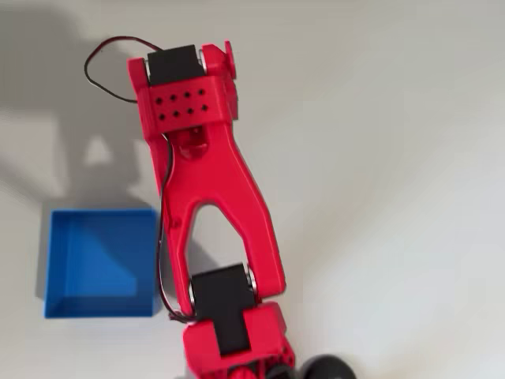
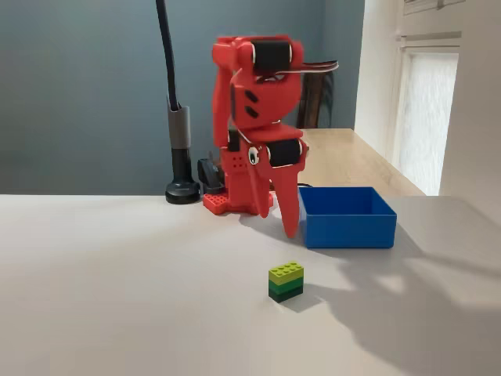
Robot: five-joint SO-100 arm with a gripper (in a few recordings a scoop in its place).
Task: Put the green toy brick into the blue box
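Fingers [image 2: 286, 205] above table, brick [image 2: 286, 281] apart

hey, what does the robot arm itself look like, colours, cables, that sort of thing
The arm is bright red plastic with black servo blocks at its joints. One panel has two rows of small round holes, and thin dark cables run along it. The gripper is red too, with long tapered fingers.

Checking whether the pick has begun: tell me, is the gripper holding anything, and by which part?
Nothing is held. The gripper hangs beside the blue box; the green toy brick sits apart on the table.
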